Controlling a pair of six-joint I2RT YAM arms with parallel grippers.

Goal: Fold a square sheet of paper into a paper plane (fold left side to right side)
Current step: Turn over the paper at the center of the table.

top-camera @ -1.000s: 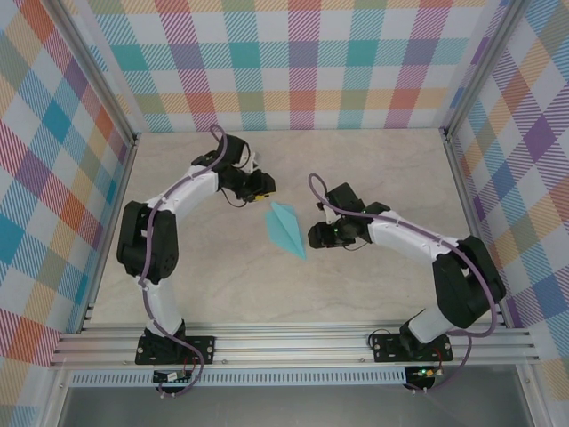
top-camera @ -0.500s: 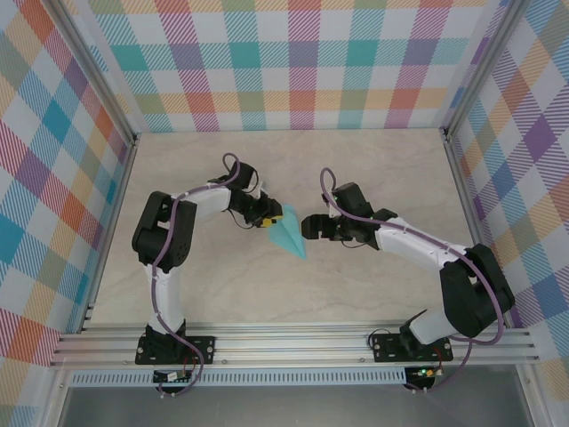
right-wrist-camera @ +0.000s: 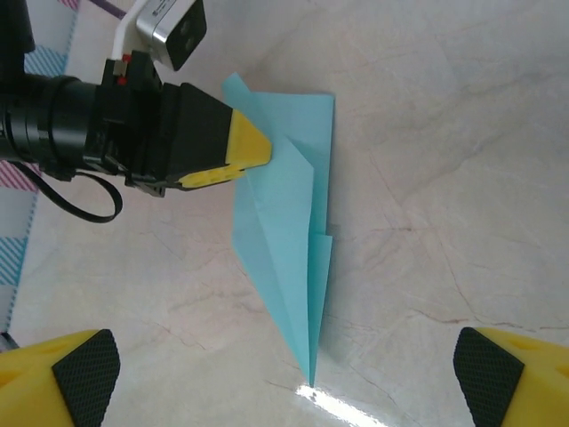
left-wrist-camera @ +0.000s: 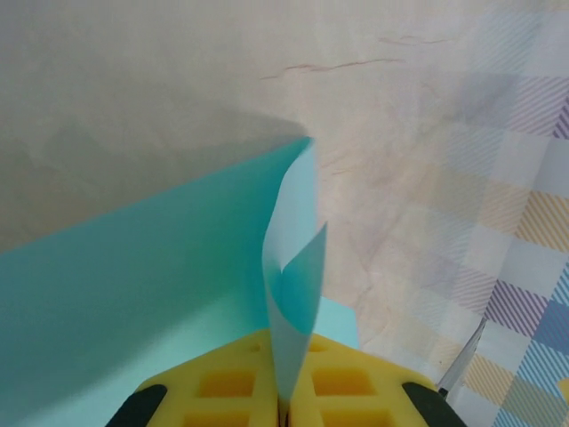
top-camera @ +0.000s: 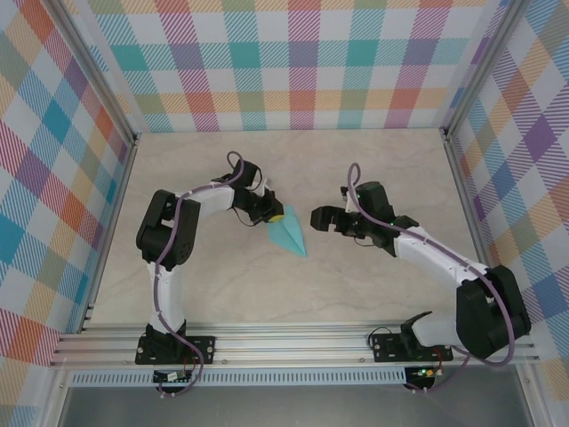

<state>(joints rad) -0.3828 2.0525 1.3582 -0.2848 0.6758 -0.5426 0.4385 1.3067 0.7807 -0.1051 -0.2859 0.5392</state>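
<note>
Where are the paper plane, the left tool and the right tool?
paper plane (right-wrist-camera: 283, 222): right wrist view, on the middle of its folded body.
left tool (right-wrist-camera: 252, 149): right wrist view, on its yellow tip, shut on the paper's edge.
right tool (top-camera: 315, 219): top external view, midway between its open fingertips.

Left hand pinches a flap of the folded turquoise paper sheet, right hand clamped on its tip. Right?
Not quite. The right hand is open and clear of the folded turquoise paper sheet, as the right wrist view shows. The left hand does pinch a flap.
</note>
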